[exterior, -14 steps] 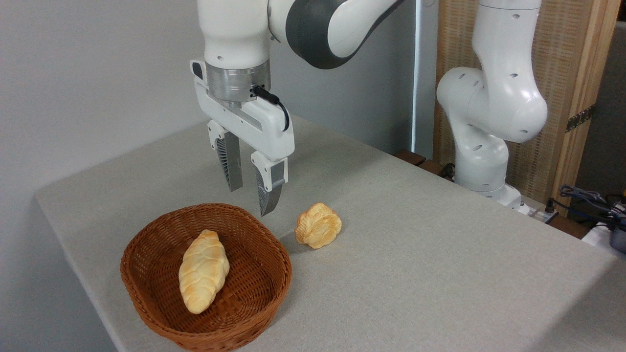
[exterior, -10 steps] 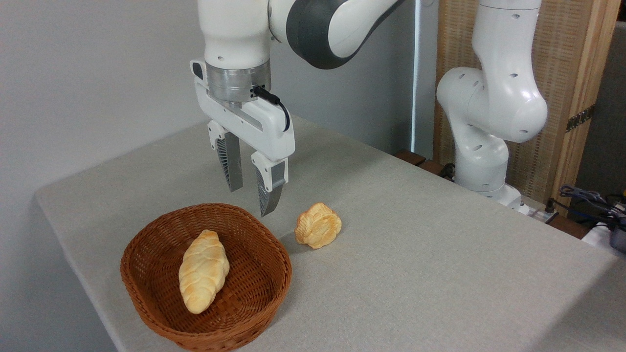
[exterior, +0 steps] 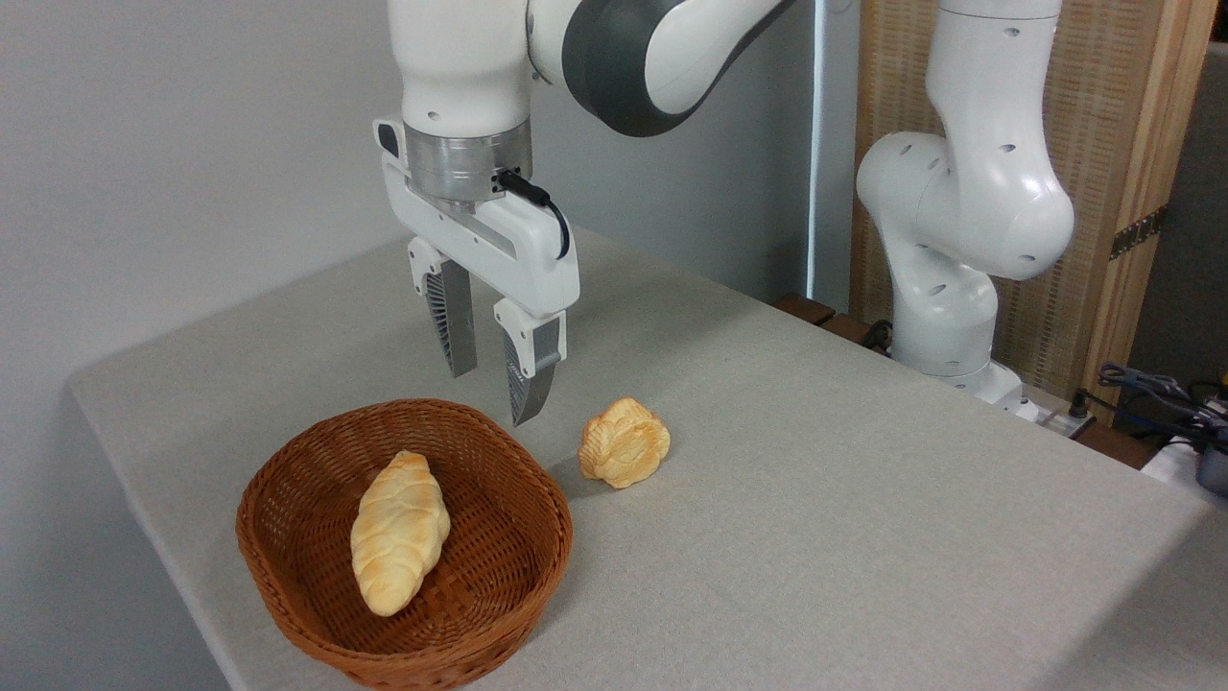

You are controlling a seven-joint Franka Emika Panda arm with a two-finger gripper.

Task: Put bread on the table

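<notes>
Your fingers (exterior: 491,395) hung parted, empty, above basket (exterior: 288,605) far rim. Bread (exterior: 398,533) lay inside basket, near worktop (exterior: 815,537) left edge. Bun (exterior: 624,442) sat beside; right side lay open.

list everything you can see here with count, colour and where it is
pale golden braided loaf of bread: 1, pale yellow-gold, lying inside the wicker basket
brown oval wicker basket: 1, reddish brown, near the table's front left corner
round knotted orange bun: 1, orange-gold, on the cloth just right of the basket, apart from it
table covered in light grey-beige cloth: 1, grey-beige, fills most of the view
woven wooden-framed screen: 1, tan, behind the arm at right
cables: several, dark, far right edge
white robot arm: 1, white and grey, base at the table's far right
gripper: 1, white with grey fingers, open, empty, above the basket's far rim
</notes>
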